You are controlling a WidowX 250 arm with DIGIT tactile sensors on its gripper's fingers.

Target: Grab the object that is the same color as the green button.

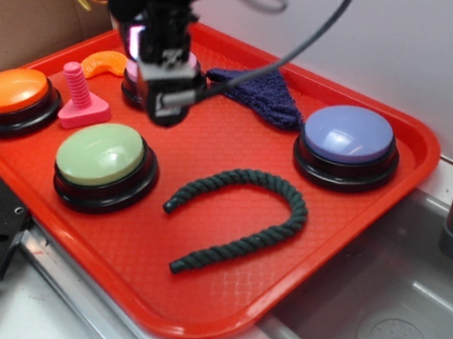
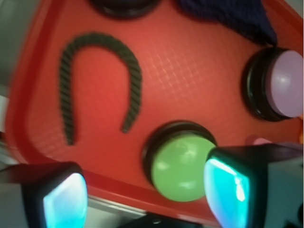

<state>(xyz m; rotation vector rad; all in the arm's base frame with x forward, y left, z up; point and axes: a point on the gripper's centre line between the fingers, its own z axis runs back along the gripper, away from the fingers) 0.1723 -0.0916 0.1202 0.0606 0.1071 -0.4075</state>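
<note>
From the exterior view I count four dome buttons on the red tray (image 1: pixel 212 306): orange, pink, purple and one green button (image 1: pixel 100 154). One rope piece (image 1: pixel 244 218) lies just right of it. The gripper (image 1: pixel 168 94) hangs above.

In the wrist view, two glowing fingers (image 2: pixel 227 189) stand wide apart, empty; the rope piece (image 2: pixel 97 78) lies apart from the green button (image 2: pixel 183 167).

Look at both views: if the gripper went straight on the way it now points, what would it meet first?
The gripper points down with open fingers. It would likely meet bare red tray between the rope and green button first, though depth is uncertain.
</note>
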